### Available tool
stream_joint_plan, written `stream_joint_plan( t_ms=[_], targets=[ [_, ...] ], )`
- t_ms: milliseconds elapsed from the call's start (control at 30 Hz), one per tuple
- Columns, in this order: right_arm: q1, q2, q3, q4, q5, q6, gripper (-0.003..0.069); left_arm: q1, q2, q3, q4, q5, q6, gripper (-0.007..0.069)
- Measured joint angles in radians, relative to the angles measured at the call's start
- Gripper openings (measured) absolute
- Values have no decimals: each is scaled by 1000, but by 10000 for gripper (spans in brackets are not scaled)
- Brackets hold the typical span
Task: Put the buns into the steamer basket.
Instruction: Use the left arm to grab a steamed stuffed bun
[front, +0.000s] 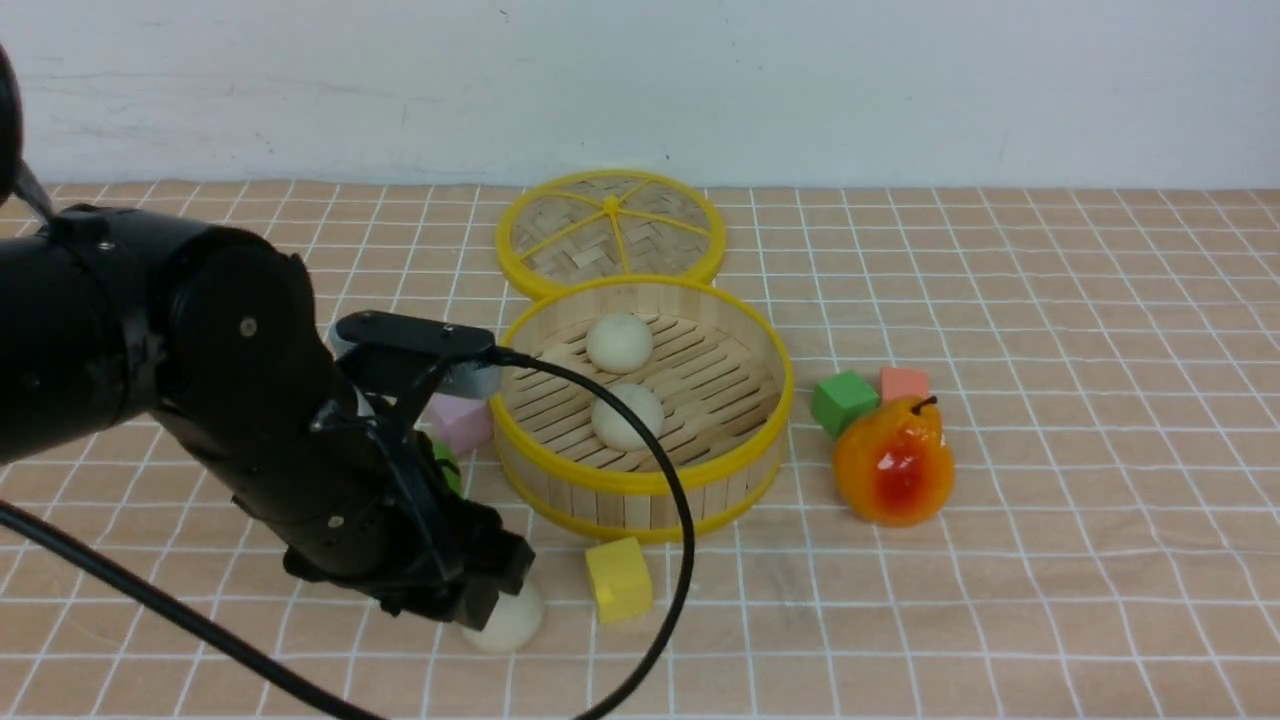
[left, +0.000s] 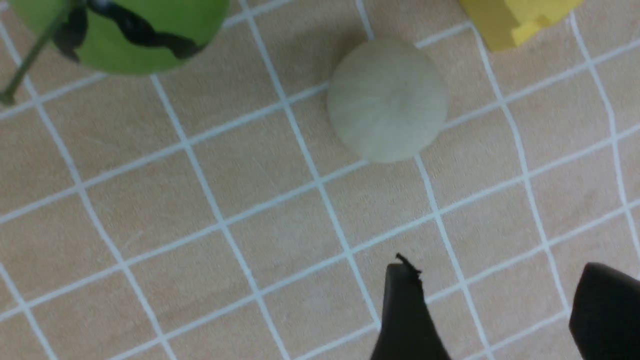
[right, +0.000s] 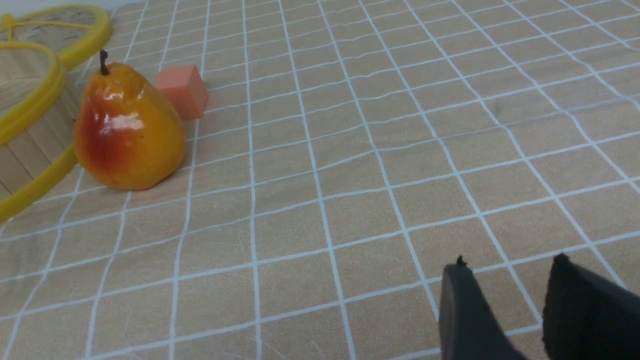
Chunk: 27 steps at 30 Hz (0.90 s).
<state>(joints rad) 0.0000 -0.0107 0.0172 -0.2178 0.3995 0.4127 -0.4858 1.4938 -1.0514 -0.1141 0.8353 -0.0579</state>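
Two buns (front: 618, 342) (front: 627, 416) lie on the slatted floor of the steamer basket (front: 742, 470). The third bun (front: 512, 622) lies on the cloth in front of the basket, next to the yellow cube (front: 618, 580). My left gripper (front: 470, 605) hangs well above the cloth near this bun. In the left wrist view the gripper (left: 497, 272) is open and empty, and the bun (left: 387, 100) lies ahead of the fingertips, not between them. My right gripper (right: 510, 267) is empty, its jaws a small gap apart, over bare cloth to the right of the basket.
The woven lid (front: 610, 235) lies behind the basket. A pink cube (front: 462, 422) and the green striped melon ball (left: 120, 30) sit left of the basket. A green cube (front: 843, 400), a salmon cube (front: 904, 383) and a pear (front: 893, 462) stand to its right.
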Motion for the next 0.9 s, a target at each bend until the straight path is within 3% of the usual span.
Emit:
stream_joint_plan(
  t_ms=[333, 533, 833, 900],
  targets=[
    [0, 0, 0, 0, 0, 0, 241, 0, 85, 0, 2, -71, -22, 409],
    [0, 0, 0, 0, 0, 0, 241, 0, 190, 0, 2, -189, -23, 379],
    [0, 0, 0, 0, 0, 0, 241, 0, 243, 0, 2, -281, -40, 294],
    [0, 0, 0, 0, 0, 0, 241, 0, 258, 0, 2, -284, -41, 244]
  ],
)
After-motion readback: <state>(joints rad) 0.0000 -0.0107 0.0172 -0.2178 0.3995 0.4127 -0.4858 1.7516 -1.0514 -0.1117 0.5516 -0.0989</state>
